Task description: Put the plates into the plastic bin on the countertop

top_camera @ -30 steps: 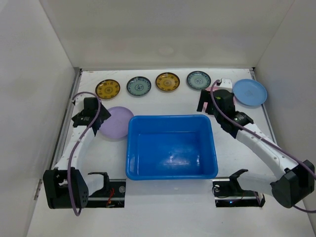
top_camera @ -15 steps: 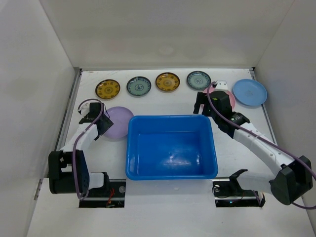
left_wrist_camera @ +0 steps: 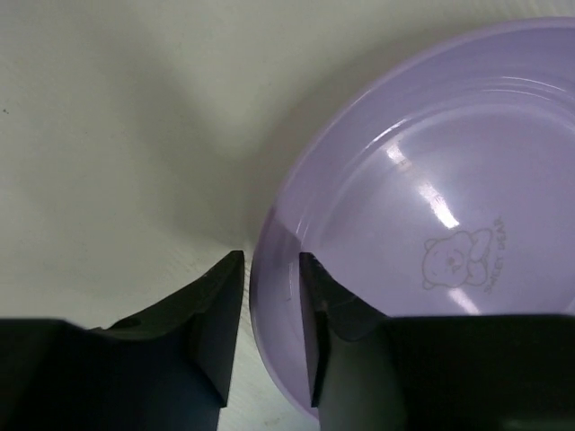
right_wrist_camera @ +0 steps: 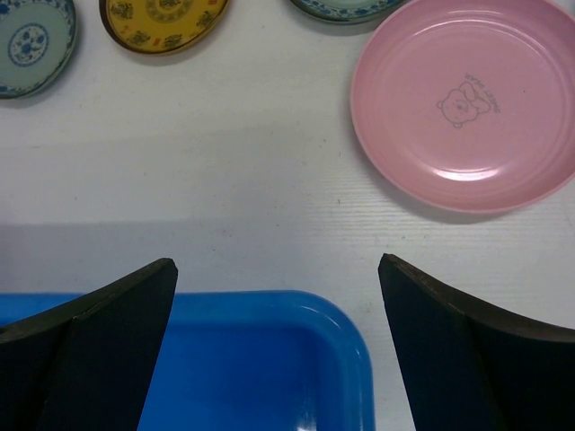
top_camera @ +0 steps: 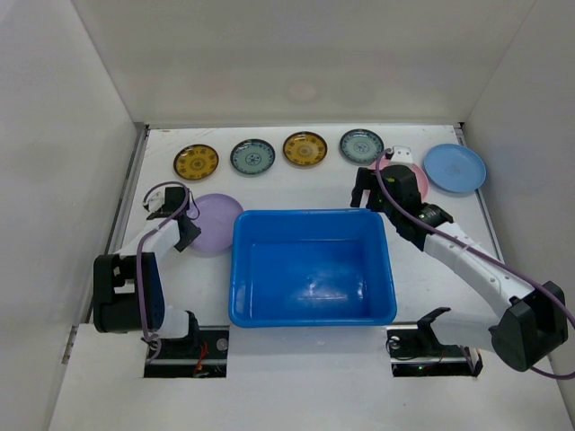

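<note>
While your left gripper (left_wrist_camera: 269,269) straddles the rim of the lavender plate (left_wrist_camera: 431,206), one finger stands outside the edge and the other inside the dish. The gap between them is narrow, and whether they actually pinch the rim cannot be told. In the top view that plate lies flat on the tabletop (top_camera: 296,193) at the left of the frame, just beside the upper left corner of the blue bin (top_camera: 235,269).

Your right gripper (right_wrist_camera: 277,262) is spread wide and holds nothing. It hangs over the bin's upper right corner, with the pink plate (right_wrist_camera: 463,108) on the tabletop just beyond it. The light-blue plate (top_camera: 455,168) lies at the right edge. Two yellow plates (top_camera: 196,162) and two teal plates (top_camera: 252,156) alternate in a row across the top.
</note>
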Controlling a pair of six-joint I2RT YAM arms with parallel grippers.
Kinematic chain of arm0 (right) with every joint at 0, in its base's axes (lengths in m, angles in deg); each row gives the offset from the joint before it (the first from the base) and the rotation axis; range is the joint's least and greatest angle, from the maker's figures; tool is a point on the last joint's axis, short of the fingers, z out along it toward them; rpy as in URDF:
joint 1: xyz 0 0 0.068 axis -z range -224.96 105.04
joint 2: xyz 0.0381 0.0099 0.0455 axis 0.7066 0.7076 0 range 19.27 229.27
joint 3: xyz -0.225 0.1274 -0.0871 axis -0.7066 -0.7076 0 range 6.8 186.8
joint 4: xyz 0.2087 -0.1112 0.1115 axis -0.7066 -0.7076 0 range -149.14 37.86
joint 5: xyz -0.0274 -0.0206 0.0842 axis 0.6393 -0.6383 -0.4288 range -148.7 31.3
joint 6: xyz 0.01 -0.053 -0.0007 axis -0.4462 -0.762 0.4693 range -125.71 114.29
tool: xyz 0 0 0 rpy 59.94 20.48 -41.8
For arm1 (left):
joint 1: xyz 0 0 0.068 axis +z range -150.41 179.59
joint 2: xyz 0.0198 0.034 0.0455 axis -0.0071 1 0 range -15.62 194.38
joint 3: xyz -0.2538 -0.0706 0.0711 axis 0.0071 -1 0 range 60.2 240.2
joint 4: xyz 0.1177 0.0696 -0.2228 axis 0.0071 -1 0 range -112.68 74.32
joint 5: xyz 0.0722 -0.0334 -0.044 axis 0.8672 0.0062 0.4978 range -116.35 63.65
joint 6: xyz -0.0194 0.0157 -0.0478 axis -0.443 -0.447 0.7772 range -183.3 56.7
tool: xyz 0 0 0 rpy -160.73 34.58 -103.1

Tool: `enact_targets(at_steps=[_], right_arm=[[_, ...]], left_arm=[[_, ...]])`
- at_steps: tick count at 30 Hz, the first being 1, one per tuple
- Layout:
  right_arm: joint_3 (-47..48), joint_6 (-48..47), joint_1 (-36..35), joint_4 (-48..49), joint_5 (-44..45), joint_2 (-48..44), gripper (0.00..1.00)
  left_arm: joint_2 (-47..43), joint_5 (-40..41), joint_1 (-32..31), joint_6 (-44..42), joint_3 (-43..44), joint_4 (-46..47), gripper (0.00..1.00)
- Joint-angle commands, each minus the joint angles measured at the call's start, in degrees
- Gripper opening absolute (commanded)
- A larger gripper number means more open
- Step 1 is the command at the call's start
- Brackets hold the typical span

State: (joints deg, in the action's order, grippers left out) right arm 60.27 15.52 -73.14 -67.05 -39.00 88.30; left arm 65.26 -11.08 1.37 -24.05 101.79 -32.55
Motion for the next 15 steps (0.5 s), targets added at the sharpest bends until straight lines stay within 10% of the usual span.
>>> enact_targets(at_steps=[1,8,15], right_arm=[[0.0,0.7,-0.3,3.0,-0.7,-0.2,1.0],[-0.3,1.2,-0.2,3.0,-0.7,-0.6,1.0],[0.1,1.2,-0.3,3.0,-0.7,-0.8,1.0]], left_arm=[[0.2,1.0,0.5,1.0,-1.0,0.6,0.25],[-1.1,1.7,1.6,2.5,-2.6,0.5,0.0],[-14.1,5.4,5.6,2.5,1.8,-4.9,0.0]])
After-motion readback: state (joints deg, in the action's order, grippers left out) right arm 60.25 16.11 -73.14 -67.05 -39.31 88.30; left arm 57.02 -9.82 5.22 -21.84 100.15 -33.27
